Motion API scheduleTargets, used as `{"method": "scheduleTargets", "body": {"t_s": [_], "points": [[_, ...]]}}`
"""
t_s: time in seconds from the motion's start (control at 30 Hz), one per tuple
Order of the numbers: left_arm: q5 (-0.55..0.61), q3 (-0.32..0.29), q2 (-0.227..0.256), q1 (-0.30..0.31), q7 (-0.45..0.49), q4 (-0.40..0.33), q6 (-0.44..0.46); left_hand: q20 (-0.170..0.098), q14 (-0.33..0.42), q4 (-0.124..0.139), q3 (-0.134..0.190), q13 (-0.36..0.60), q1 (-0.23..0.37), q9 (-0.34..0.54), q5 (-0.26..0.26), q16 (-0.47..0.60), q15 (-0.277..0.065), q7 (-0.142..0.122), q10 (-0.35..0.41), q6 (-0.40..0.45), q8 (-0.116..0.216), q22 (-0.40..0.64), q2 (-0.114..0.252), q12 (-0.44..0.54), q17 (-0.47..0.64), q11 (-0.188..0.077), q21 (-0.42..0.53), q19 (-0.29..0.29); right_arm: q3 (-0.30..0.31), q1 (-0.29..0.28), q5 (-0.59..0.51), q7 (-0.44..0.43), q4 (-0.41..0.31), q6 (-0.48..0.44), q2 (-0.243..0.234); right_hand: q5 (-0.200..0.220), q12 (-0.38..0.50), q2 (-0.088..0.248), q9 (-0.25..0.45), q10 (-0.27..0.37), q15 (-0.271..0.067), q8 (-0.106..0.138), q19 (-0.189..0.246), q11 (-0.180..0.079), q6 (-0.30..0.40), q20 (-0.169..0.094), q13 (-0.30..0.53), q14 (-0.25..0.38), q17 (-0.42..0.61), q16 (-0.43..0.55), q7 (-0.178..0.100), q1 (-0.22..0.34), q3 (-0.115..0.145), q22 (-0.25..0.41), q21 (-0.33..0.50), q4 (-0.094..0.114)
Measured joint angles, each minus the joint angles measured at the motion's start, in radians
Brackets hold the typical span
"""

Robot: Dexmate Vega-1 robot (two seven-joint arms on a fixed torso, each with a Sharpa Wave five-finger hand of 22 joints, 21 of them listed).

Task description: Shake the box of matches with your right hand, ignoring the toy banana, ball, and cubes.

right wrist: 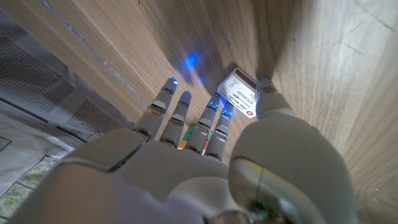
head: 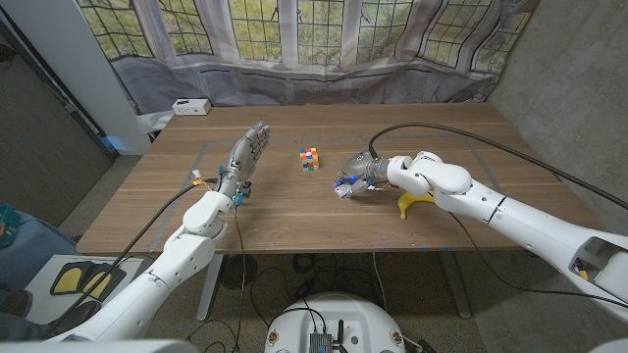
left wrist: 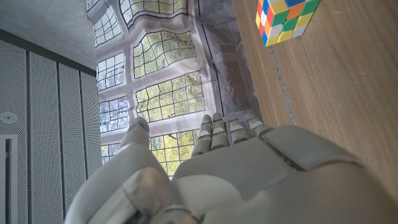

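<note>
Closing thumb and fingers around the box of matches (right wrist: 240,97), the right hand (head: 360,176) sat low over the middle of the wooden tabletop (head: 294,211), the box's white label facing the wrist camera. Just below that arm lay the toy banana (head: 413,202), partly hidden by the forearm. A colourful puzzle cube (head: 310,158) stood on the wood between the two hands. Over at the left, the left hand (head: 245,155) was raised with its fingers straight and together, holding nothing
</note>
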Motion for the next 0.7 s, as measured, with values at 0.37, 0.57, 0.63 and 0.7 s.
{"method": "scheduleTargets", "body": {"t_s": [0.37, 0.57, 0.63, 0.7], "points": [[-0.001, -0.001, 0.002, 0.008, 0.002, -0.003, 0.001, 0.015, 0.0, 0.0, 0.0, 0.0, 0.004, 0.0, 0.0, 0.0, 0.0, 0.0, -0.004, 0.0, 0.0, 0.0, -0.004, 0.0, 0.0, -0.004, 0.0, -0.004, -0.009, -0.007, 0.003, -0.041, 0.044, 0.023, -0.002, 0.002, 0.015, 0.014, 0.0, 0.148, -0.016, 0.035, 0.062, -0.001, 0.085, -0.02, 0.002, 0.112, 0.005, 0.04, 0.048, 0.061, -0.005, 0.0, 0.004, -0.005], [-0.001, -0.006, 0.007, 0.017, 0.007, -0.015, 0.001, 0.015, 0.0, 0.0, 0.0, 0.0, 0.004, 0.0, 0.0, 0.0, 0.0, -0.004, -0.004, 0.004, 0.0, 0.0, -0.004, 0.0, 0.0, -0.004, 0.0, -0.004, -0.014, 0.001, 0.013, -0.063, 0.078, 0.04, 0.003, 0.004, 0.021, 0.024, 0.0, 0.197, -0.015, 0.046, 0.081, -0.004, 0.101, -0.028, 0.002, 0.155, 0.007, 0.057, 0.044, 0.092, -0.008, 0.0, 0.009, -0.008], [-0.001, -0.007, 0.009, 0.021, 0.009, -0.02, 0.001, 0.015, 0.0, 0.0, 0.0, 0.0, 0.004, 0.0, 0.0, 0.0, 0.0, -0.004, -0.004, 0.004, 0.0, 0.0, -0.004, 0.0, 0.0, -0.004, 0.0, -0.004, -0.017, 0.004, 0.014, -0.073, 0.087, 0.044, 0.005, 0.003, 0.021, 0.026, 0.0, 0.213, -0.02, 0.046, 0.09, -0.004, 0.117, -0.029, 0.002, 0.169, 0.01, 0.065, 0.028, 0.105, -0.008, 0.0, 0.011, -0.008], [-0.001, -0.009, 0.011, 0.024, 0.011, -0.023, 0.001, 0.015, 0.0, 0.0, 0.0, 0.0, 0.004, 0.0, 0.0, 0.0, 0.0, -0.004, -0.004, 0.004, 0.0, 0.0, -0.004, 0.0, 0.0, -0.004, 0.0, -0.004, -0.019, 0.005, 0.014, -0.08, 0.094, 0.047, 0.005, 0.003, 0.021, 0.025, 0.0, 0.228, -0.02, 0.048, 0.097, -0.003, 0.117, -0.034, 0.001, 0.184, 0.01, 0.072, 0.028, 0.117, -0.008, 0.0, 0.011, -0.008]]}}
